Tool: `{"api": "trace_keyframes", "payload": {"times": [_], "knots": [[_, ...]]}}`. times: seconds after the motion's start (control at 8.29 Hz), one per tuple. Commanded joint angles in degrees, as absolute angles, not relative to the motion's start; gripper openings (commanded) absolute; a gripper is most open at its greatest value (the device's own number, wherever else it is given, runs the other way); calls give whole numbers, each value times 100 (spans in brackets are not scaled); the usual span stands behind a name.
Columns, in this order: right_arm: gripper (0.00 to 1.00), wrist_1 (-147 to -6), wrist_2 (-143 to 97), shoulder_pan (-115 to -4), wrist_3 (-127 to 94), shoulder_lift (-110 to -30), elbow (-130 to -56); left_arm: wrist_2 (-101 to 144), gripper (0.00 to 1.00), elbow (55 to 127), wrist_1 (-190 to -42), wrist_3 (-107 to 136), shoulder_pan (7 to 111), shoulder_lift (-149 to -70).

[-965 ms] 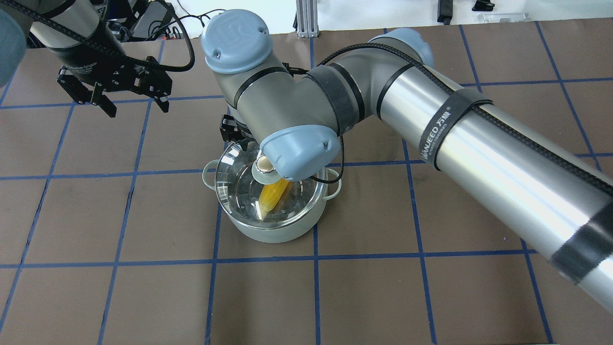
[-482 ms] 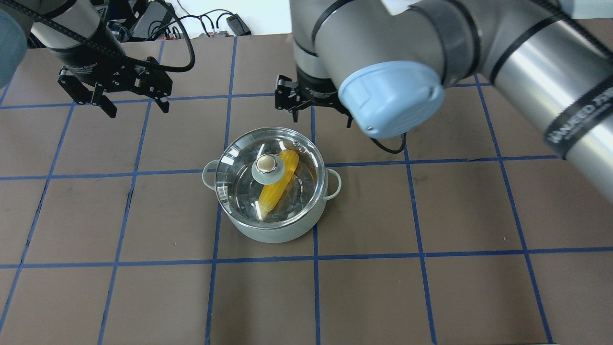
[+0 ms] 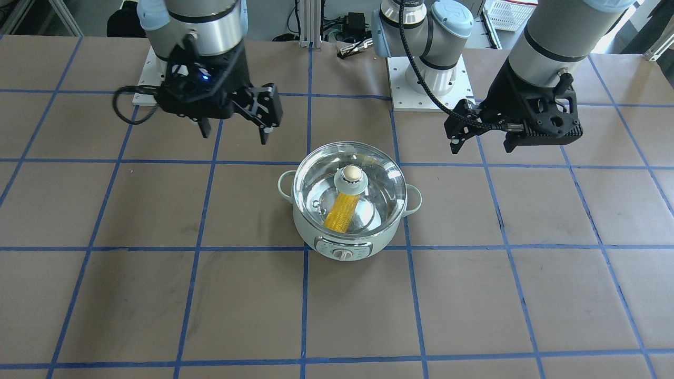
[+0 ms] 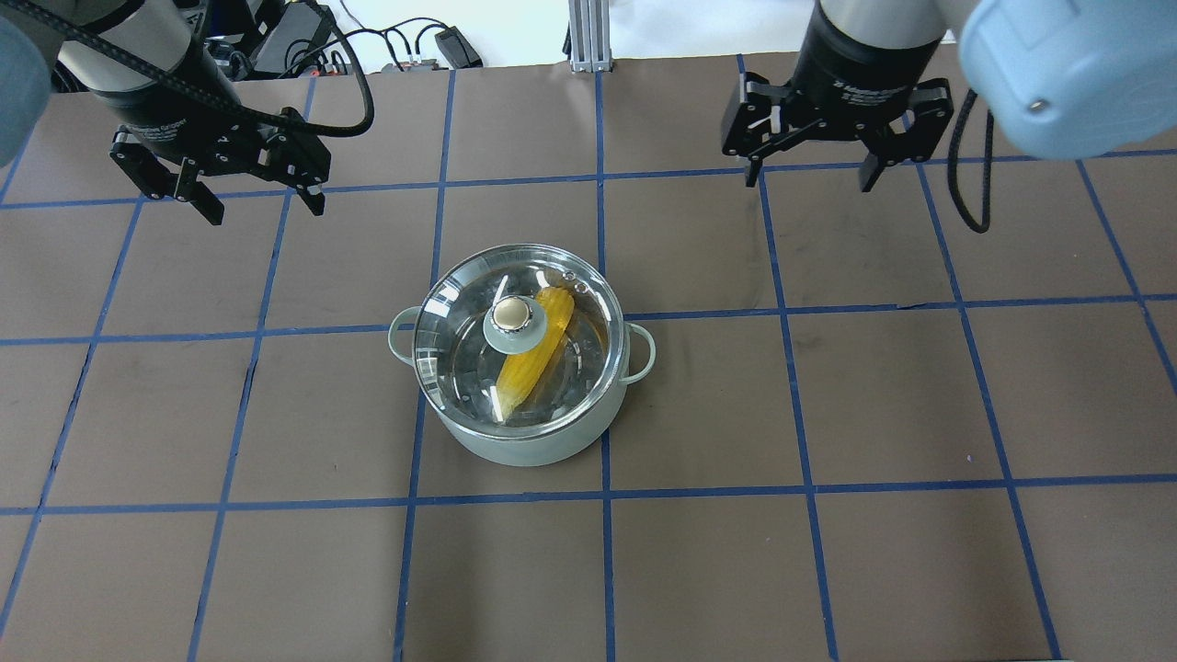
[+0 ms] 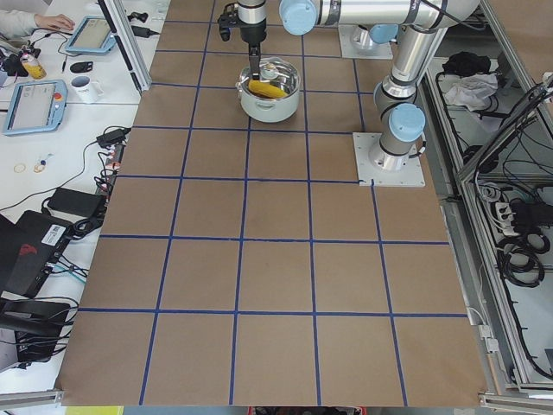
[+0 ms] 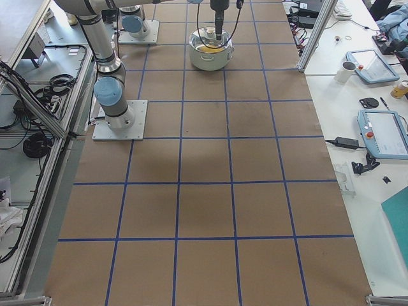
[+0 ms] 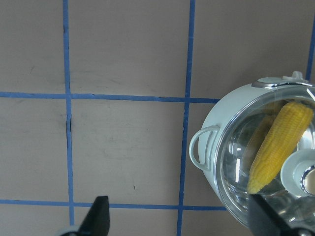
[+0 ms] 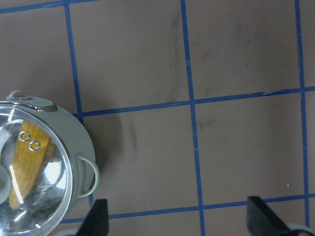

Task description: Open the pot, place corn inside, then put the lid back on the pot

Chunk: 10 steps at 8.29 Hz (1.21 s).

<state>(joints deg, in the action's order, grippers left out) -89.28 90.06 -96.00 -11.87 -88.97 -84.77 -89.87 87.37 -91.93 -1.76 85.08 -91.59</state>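
Observation:
The pale mint-green pot (image 4: 524, 446) stands mid-table, its control panel (image 3: 343, 248) facing away from the robot. The clear glass lid (image 4: 460, 313) with its beige knob (image 4: 511, 317) sits on the pot. The yellow corn (image 4: 533, 354) lies inside, seen through the glass, also in the front view (image 3: 342, 210). My left gripper (image 4: 265, 211) is open and empty, raised, back left of the pot. My right gripper (image 4: 809, 181) is open and empty, raised, back right of the pot. The wrist views show the pot (image 7: 216, 128) (image 8: 78, 142) beside open fingers.
The table is brown paper with a blue tape grid (image 4: 607, 487). The two arm bases (image 3: 426, 79) stand at the robot's edge. Cables and a power strip (image 4: 432, 46) lie beyond the far edge. Side desks with tablets (image 6: 382, 134) stand off the table.
My right arm has pulled away from over the pot, up and to the back right. The lid stays on the pot. The left arm has not moved.

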Motion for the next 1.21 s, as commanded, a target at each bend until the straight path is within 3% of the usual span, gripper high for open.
{"api": "trace_keyframes", "payload": {"times": [0.0, 1.09], "knots": [[100, -8623, 9009, -9106, -458, -9070, -8481, -8991, 100, 8736, -9193, -176, 8508, -9158], [100, -8569, 8877, -9123, -431, -9105, -8490, -8982, 100, 8745, -9193, -167, 8508, -9158]]}}
